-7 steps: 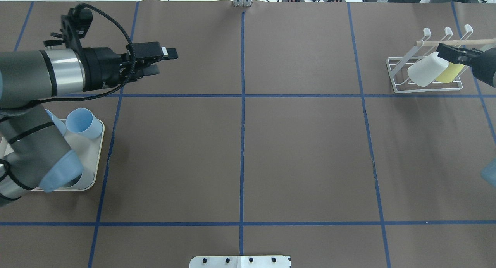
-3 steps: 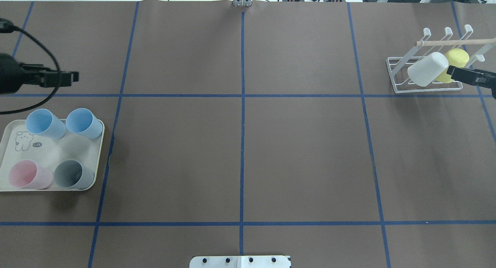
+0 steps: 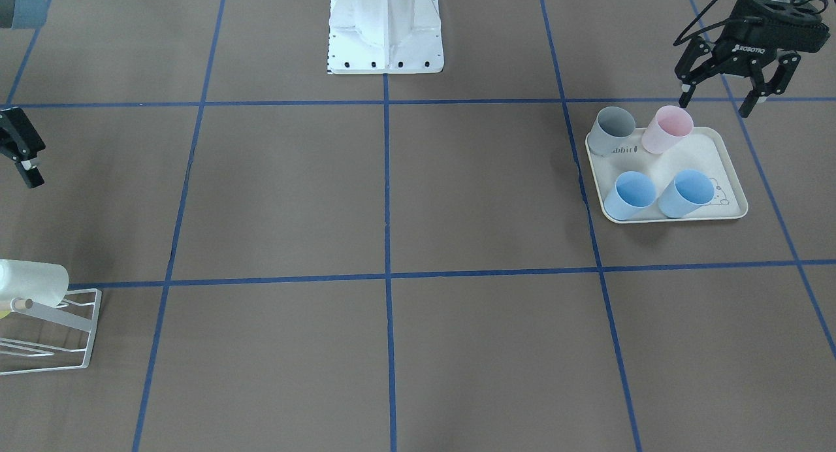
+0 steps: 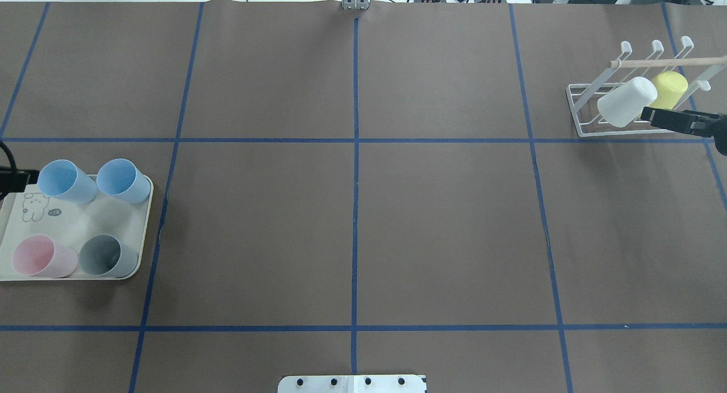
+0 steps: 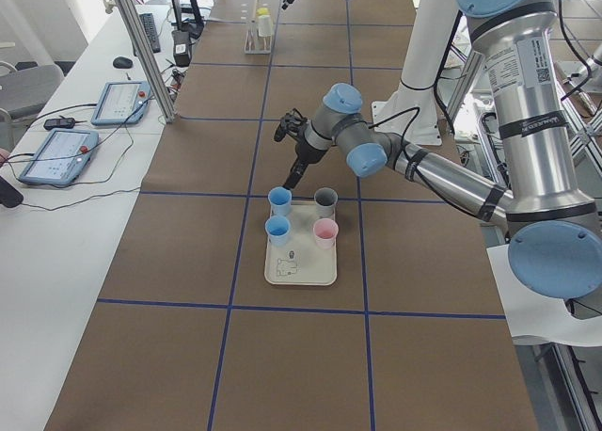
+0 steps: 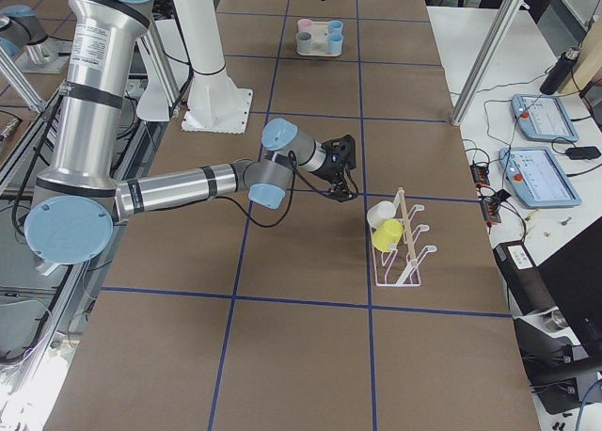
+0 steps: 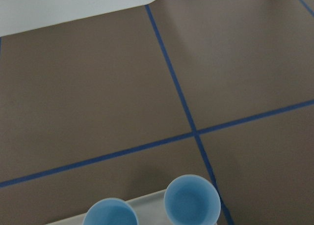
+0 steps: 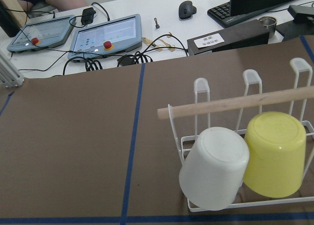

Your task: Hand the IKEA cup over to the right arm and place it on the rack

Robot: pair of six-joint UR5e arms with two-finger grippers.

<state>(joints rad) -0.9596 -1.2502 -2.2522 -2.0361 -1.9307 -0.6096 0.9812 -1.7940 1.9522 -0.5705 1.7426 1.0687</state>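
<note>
The white wire rack stands at the table's far right, with a white cup and a yellow cup hanging mouth-down on its bars. In the right wrist view both the white cup and the yellow cup sit under the wooden peg. My right gripper is open and empty, just in front of the rack and clear of both cups. My left gripper hangs open and empty, off the tray corner by the pink cup. Beside that are a grey cup and two blue cups.
The four upright cups stand on a cream rabbit-print tray at the table's left edge. The robot base is at the middle of the robot's side. Blue tape lines grid the brown table cover. Tablets and cables lie beyond the rack.
My right gripper has let go of the yellow cup, which stays on the rack, and drawn back. My left arm has swung off to the left edge, uncovering the tray and its cups.
</note>
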